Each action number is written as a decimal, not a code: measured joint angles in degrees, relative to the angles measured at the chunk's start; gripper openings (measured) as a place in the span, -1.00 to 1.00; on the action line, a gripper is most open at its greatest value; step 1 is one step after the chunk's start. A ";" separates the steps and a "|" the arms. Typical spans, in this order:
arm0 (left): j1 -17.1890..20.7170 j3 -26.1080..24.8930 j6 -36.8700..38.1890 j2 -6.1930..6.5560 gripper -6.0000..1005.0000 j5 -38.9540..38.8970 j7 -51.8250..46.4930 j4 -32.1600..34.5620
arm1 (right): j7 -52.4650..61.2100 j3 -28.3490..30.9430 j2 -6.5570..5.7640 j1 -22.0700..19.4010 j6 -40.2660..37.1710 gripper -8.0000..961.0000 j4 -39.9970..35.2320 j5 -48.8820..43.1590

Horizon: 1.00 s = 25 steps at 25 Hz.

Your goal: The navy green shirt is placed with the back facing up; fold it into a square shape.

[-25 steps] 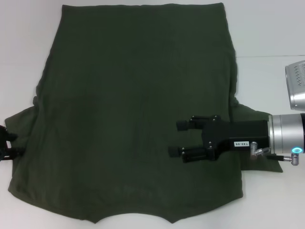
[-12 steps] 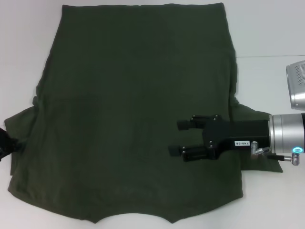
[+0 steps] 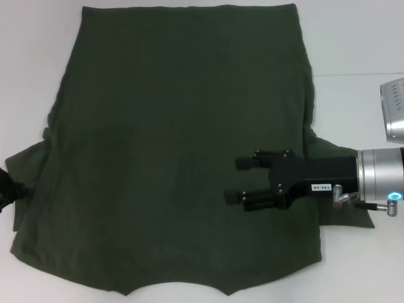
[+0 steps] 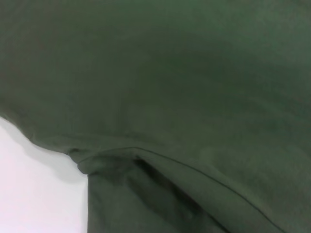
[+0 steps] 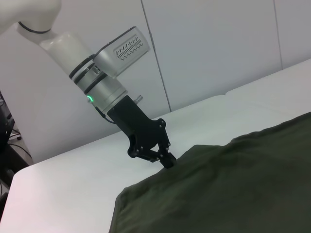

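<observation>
Right now the navy green shirt is lying spread flat on the white counter, covering most of it, with one short sleeve sticking out on each side and the notched edge nearest my body.

My right gripper is hovering over the shirt's right half, near the sleeve on that side, reaching in from the right with its jaws spread apart and nothing between them. Whether the fingertips are touching the cloth, I cannot tell from the head view.

My left gripper is sitting at the far left edge of the shirt, at the left sleeve. In the right wrist view its black tip is resting right at the hem of the cloth, but I cannot tell whether its jaws are parted or pinching the fabric. The left wrist view is showing only green cloth up close, with a fold or seam running across it and a patch of bare counter beside it.
</observation>
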 joint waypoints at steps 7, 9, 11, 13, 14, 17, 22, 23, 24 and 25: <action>-0.03 -0.93 2.20 0.28 -0.93 0.80 -0.28 1.91 | 0.00 -0.02 -0.05 0.03 0.00 0.89 0.00 0.09; 0.13 -1.30 3.32 0.34 -0.93 1.12 -0.46 3.48 | 0.00 -0.02 -0.05 0.03 0.00 0.89 0.00 0.11; 0.43 -1.44 4.18 0.65 -0.93 1.28 -0.73 5.18 | -0.01 -0.02 -0.05 0.03 0.00 0.89 0.00 0.12; 0.49 -1.58 5.20 1.19 -0.93 1.46 -0.83 6.16 | -0.03 -0.02 -0.04 0.03 0.00 0.89 0.00 0.11; 0.49 -1.64 5.71 1.43 -0.93 1.49 -0.84 6.40 | -0.05 -0.03 0.00 0.03 0.00 0.89 0.00 0.12; 0.46 -1.39 7.02 2.03 -0.93 1.61 -0.85 7.80 | -0.06 -0.02 0.13 0.02 0.01 0.89 0.00 0.12; 0.61 -0.43 9.57 3.17 -0.93 1.71 -0.88 10.13 | -0.05 -0.03 0.21 -0.09 0.09 0.89 0.00 0.14; 0.65 -0.24 9.96 3.37 -0.93 1.73 -0.88 10.43 | -0.08 -0.02 0.24 -0.12 0.13 0.89 0.00 0.18; 0.71 0.14 10.38 3.58 -0.93 1.74 -0.92 10.84 | -0.09 -0.03 0.27 -0.12 0.16 0.89 0.00 0.20; 0.86 0.78 10.78 3.76 -0.93 1.78 -1.03 11.41 | -0.09 -0.03 0.31 -0.12 0.21 0.89 0.00 0.23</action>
